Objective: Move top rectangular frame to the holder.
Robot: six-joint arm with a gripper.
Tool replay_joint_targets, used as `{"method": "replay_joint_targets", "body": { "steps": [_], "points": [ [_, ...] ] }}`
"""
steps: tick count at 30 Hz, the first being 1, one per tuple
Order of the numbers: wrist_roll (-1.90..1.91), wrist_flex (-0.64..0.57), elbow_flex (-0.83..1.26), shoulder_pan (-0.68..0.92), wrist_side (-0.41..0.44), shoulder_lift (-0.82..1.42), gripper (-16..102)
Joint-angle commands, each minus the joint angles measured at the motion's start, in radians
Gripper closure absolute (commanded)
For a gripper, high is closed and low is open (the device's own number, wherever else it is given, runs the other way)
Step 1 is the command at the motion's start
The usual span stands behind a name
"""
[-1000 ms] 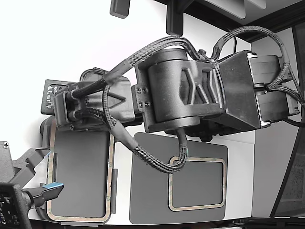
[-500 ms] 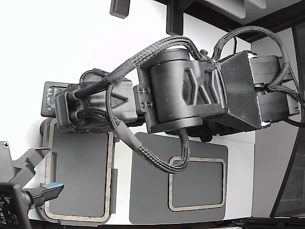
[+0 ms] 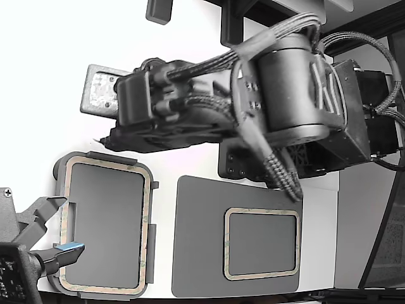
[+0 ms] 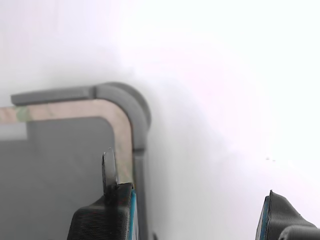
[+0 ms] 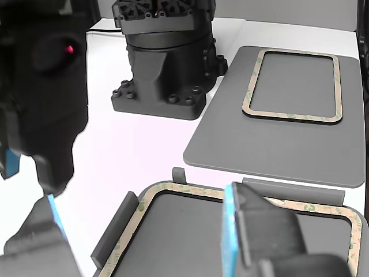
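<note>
White tabletop (image 3: 50, 76) in the exterior view carries a light grey tabbed holder (image 3: 58, 170) at its left, with a tan rounded rectangular frame (image 3: 149, 209) seated inside. Beside it, a dark grey mat (image 3: 196, 240) bears a second tan frame (image 3: 261, 275). The wrist view shows the jaws (image 4: 195, 212) spread wide and empty over the frame's corner (image 4: 122, 130). The other view shows frame (image 5: 173, 190) within holder (image 5: 112, 231).

Holder (image 3: 58, 171) w/ top rectangular frame (image 3: 149, 209) seated in it, at 7 o'clock of exterior view. Raised tabs on its rim are what a low pass would catch. Narrow white strip of table (image 3: 38, 95) separates it from dark mat (image 3: 196, 240) at 5 o'clock; second frame (image 3: 262, 212) lies flat on mat, nothing tall there. Arm (image 3: 285, 88) hangs over 12–3 o'clock, cables (image 3: 278, 177) drooping to mat's top edge, blocking that side. Gripper (image 4: 192, 210) jaws apart above holder's corner. Table from 9 to 11 o'clock under arm's wrist and gripper. Second arm's clamp (image 3: 44, 253) crowds holder at 8 o'clock.
</note>
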Motion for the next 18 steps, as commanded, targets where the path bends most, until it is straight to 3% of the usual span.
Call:
{"method": "replay_joint_targets", "body": {
  "steps": [1,5,14,18],
  "points": [
    [-0.075,-0.018,0.026,-0.044,0.005,0.129,-14],
    [-0.160,-0.107,0.206,-0.110,-0.017,0.321,-14],
    [-0.268,-0.439,0.845,-0.249,-0.181,0.827,-14],
    [-0.268,-0.577,1.094,-0.268,-0.195,1.006,-14]
  ]
}}
